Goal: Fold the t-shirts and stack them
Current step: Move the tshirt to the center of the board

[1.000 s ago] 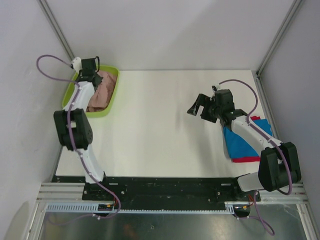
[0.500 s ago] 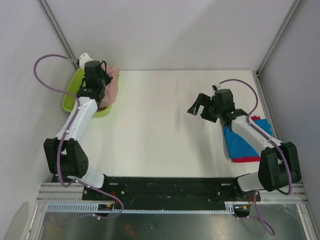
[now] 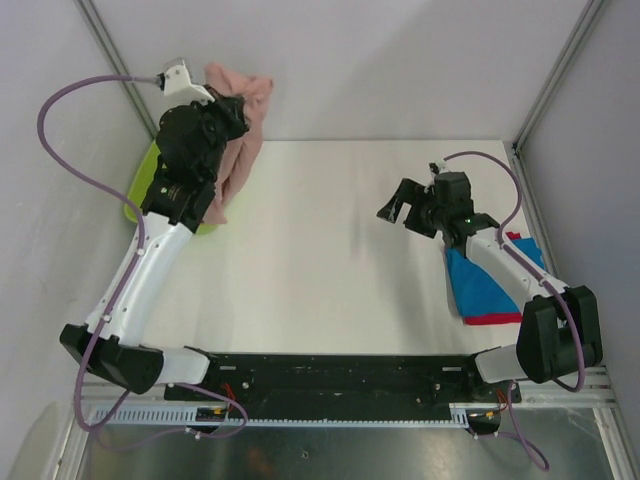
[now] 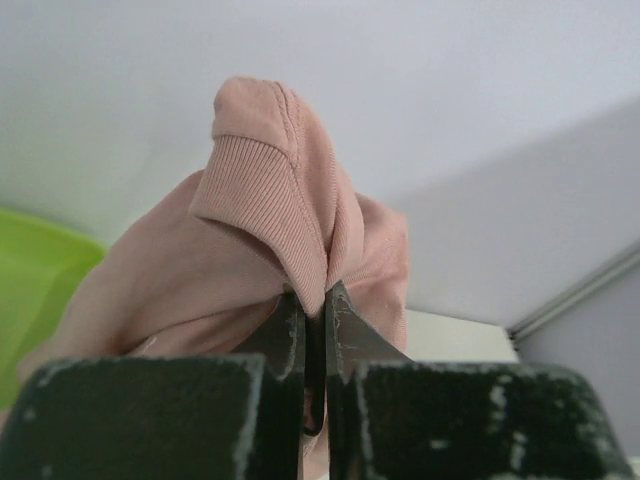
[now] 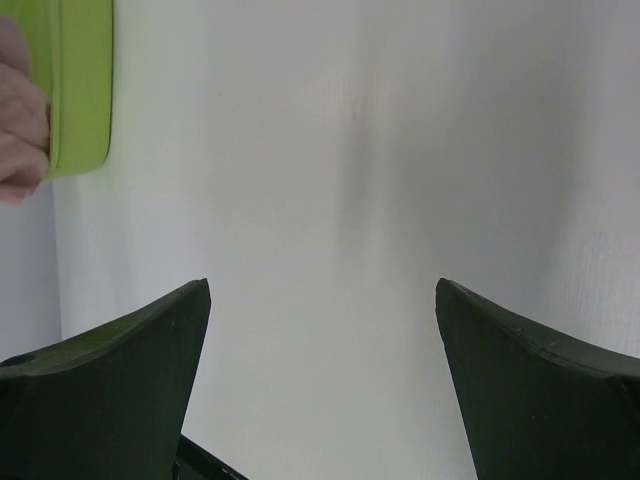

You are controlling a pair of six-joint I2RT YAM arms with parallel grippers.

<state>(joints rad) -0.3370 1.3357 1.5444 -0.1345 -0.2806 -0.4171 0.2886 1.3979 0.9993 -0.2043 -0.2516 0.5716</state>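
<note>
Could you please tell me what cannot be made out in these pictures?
- Pink t-shirt: bunched in the left gripper; any print is folded out of sight in both the top and left wrist views.
- Lime-green tub: in the top view it is mostly behind the left arm and the hanging shirt, so its contents are hidden. The right wrist view cuts it off at the edge.
- Folded shirts: in the top view the right arm crosses them, so their number is unclear.

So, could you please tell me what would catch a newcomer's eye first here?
The dusty pink t-shirt dangles from the left fingers, pinched shut on it high over the lime-green tub at the far left. The right fingers hover open mid-table, and folded blue and red t-shirts lie stacked at the right edge under that arm.
</note>
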